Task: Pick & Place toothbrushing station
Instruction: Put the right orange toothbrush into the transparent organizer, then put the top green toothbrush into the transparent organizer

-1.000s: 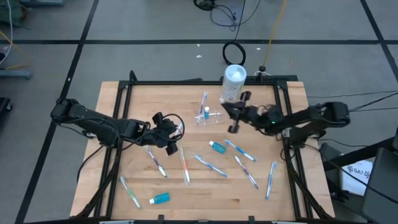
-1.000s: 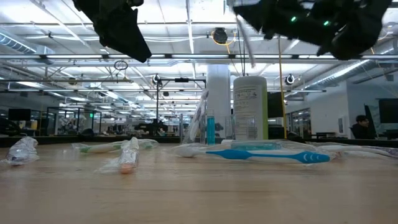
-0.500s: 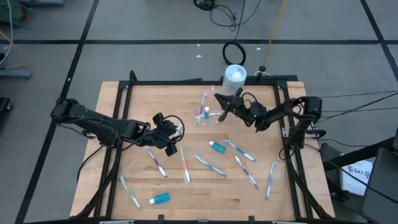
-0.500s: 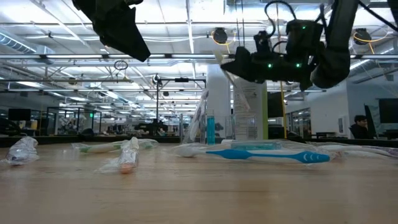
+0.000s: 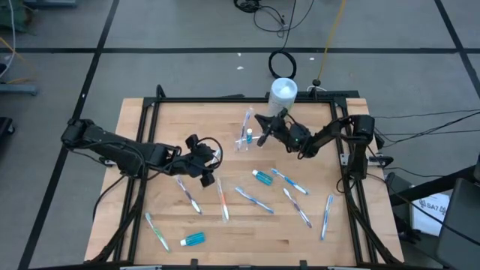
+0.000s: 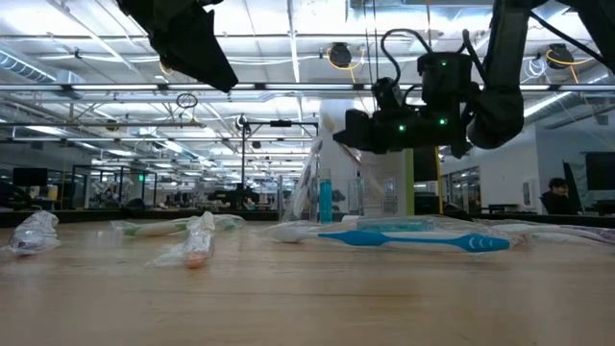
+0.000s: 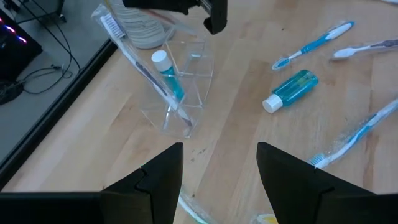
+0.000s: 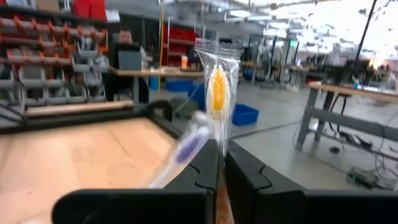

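A clear holder (image 5: 251,140) stands at the table's far middle with a toothbrush (image 7: 140,65) and a blue toothpaste tube (image 7: 169,79) standing in it. My right gripper (image 5: 260,122) hovers just right of the holder, shut on a yellow-handled toothbrush in a clear wrapper (image 8: 217,87). My left gripper (image 5: 210,166) is open and empty above the table's left middle, and its fingers (image 7: 158,177) point toward the holder. Several wrapped toothbrushes (image 5: 253,199) and two blue tubes (image 5: 261,177) (image 5: 193,239) lie flat on the table. My right gripper pinches the wrapped toothbrush between its two fingers, at the wrapper's lower part (image 8: 221,144). The wrapper stands up past the fingertips, its crimped end (image 8: 217,48) free. It is lifted clear of the table.
A white canister (image 5: 281,97) stands at the far edge, right behind the holder and my right gripper. Toothbrushes lie spread over the table's near half (image 5: 327,216) (image 5: 157,231). A black frame (image 5: 225,100) rims the table. A person shows in the room behind (image 8: 126,46).
My right gripper has moved toward the table's left and far edge and come down, carrying the wrapped toothbrush up beside the clear holder. The right arm's elbow has folded back toward the right edge.
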Robot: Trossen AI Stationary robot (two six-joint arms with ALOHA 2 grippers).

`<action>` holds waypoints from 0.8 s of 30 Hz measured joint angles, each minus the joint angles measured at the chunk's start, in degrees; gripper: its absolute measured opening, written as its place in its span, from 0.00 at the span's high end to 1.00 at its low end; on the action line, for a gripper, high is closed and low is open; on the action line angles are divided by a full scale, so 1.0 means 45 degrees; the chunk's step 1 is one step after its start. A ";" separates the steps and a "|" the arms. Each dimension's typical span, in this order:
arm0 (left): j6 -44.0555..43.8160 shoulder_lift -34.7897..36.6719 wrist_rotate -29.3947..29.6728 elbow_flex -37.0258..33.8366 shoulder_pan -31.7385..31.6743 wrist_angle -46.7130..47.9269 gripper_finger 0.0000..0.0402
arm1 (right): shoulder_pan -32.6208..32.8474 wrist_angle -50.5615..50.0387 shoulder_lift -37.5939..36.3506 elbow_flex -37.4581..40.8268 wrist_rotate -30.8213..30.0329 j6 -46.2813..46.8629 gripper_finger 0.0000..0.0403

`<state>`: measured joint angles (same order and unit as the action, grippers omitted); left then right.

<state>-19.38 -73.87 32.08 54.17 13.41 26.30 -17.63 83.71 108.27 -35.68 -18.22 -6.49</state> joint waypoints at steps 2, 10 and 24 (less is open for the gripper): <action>0.0000 0.0000 0.0000 0.0000 0.0000 0.0004 0.47 | 0.0019 -0.0137 0.0000 0.0005 0.0049 0.0142 0.97; -0.0010 0.0000 0.0000 0.0000 0.0000 0.0000 0.47 | 0.0019 -0.0576 -0.0015 0.0005 0.0058 0.0463 0.89; -0.0087 0.0005 -0.0005 0.0000 0.0000 0.0000 0.47 | 0.0434 -0.1019 -0.0565 0.0038 -0.0653 0.0751 0.64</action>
<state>-19.77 -73.84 32.05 54.17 13.41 26.30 -15.67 79.12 105.72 -35.51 -21.16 -3.11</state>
